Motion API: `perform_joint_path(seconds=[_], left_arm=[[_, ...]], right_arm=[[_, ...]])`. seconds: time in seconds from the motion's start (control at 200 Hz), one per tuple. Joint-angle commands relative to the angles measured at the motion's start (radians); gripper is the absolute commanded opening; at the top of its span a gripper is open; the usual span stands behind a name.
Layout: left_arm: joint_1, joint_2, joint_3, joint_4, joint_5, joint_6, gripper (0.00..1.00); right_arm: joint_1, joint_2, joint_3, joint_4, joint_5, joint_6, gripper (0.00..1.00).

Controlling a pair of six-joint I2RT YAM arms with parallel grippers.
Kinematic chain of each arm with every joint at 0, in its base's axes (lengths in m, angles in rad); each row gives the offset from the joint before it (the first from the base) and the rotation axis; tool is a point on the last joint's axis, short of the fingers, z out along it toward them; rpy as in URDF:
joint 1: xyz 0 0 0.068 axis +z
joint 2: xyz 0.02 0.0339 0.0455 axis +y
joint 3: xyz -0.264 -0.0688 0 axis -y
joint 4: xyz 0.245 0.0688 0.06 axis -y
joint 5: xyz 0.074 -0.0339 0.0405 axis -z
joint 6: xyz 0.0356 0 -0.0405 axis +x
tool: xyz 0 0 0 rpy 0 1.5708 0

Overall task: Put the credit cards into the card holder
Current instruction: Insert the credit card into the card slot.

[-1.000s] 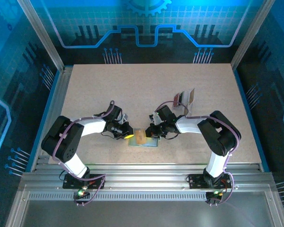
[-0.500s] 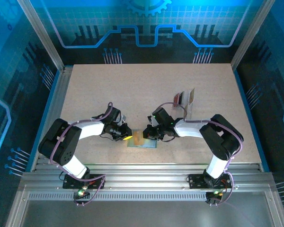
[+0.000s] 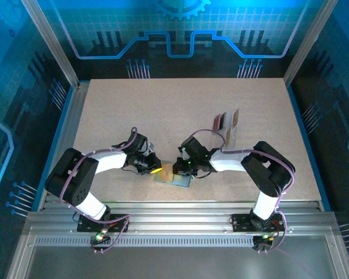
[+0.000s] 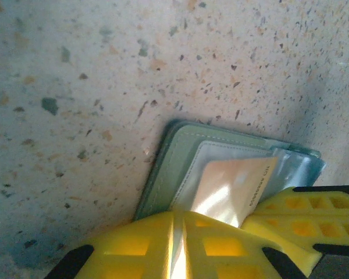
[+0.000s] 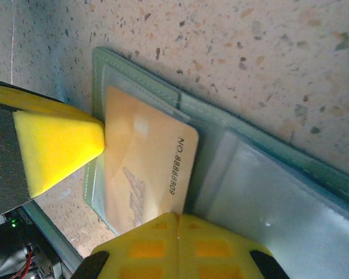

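One tan card [image 5: 145, 174] is lying on the open card holder [image 5: 128, 72]. It is looking partly tucked under the clear pocket of one half, though I cannot tell whether it is sitting fully home. The card holder is lying flat close to the near edge of the surface [image 3: 163, 104], about midway along it, between the two arms. Several other cards [image 3: 225, 121] are standing upright well apart from it, to the right of the surface's middle. By my judgement the task is only getting started: one card is sitting partway in and the rest are waiting untouched.

The left fingers [image 4: 177, 235] are pressing together with only a thin pale slit between them, holding nothing I can make out, and are overlapping the holder's near corner. The right fingers [image 5: 177, 232] are likewise closed on each other, gripping nothing, with their tips meeting the tan card's edge.

The top view is showing what neither wrist camera is catching: the standing cards, and both arms converging over the holder, which is lying partly covered there. The right wrist view is giving the detail, namely the number printed along the card, the shiny lining and the left fingers' yellow tip touching the card's far side. The left wrist view is showing the holder's stitched green rim and the opposite end of the card.
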State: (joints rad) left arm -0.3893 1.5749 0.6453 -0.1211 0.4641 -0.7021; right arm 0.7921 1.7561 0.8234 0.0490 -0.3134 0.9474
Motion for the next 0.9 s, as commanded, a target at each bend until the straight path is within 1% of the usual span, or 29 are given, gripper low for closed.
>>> perform_joint_path(seconds=[0.0,0.095,0.195,0.235,0.33,0.355,0.455,0.505,0.615,0.805,0.895], left_arm=[[-0.015,-0.012,-0.017,0.002,-0.013,-0.017,0.13],[-0.016,-0.019,-0.008,-0.006,-0.009,-0.017,0.13],[-0.01,-0.049,0.008,-0.033,-0.002,-0.014,0.15],[-0.002,-0.065,0.013,-0.037,0.008,-0.019,0.17],[0.019,-0.101,0.029,-0.061,0.023,-0.016,0.19],[0.024,-0.11,0.034,-0.069,0.022,-0.013,0.2],[0.038,-0.129,0.042,-0.088,0.018,-0.005,0.21],[0.04,-0.127,0.042,-0.096,0.013,0.003,0.2],[0.041,-0.115,0.023,-0.088,0.001,0.013,0.12],[0.041,-0.044,0.026,-0.064,0.008,0.033,0.08],[0.041,-0.045,0.01,-0.061,0.001,0.036,0.07]], right_arm=[[0.032,0.03,0.035,0.045,0.009,0.02,0.0],[0.03,0.048,0.041,0.047,0.012,0.014,0.0],[-0.011,0.051,0.026,0.041,-0.018,-0.016,0.0],[-0.03,0.05,0.031,0.014,-0.037,-0.049,0.0],[-0.062,0.039,0.051,-0.095,-0.039,-0.161,0.0],[-0.071,0.04,0.086,-0.124,-0.044,-0.193,0.0],[-0.108,0.063,0.146,-0.216,-0.116,-0.305,0.0],[-0.115,0.073,0.185,-0.269,-0.125,-0.352,0.0],[-0.115,0.094,0.252,-0.341,-0.152,-0.416,0.0],[-0.113,0.131,0.293,-0.374,-0.182,-0.447,0.0],[-0.108,0.133,0.293,-0.375,-0.172,-0.443,0.0]])
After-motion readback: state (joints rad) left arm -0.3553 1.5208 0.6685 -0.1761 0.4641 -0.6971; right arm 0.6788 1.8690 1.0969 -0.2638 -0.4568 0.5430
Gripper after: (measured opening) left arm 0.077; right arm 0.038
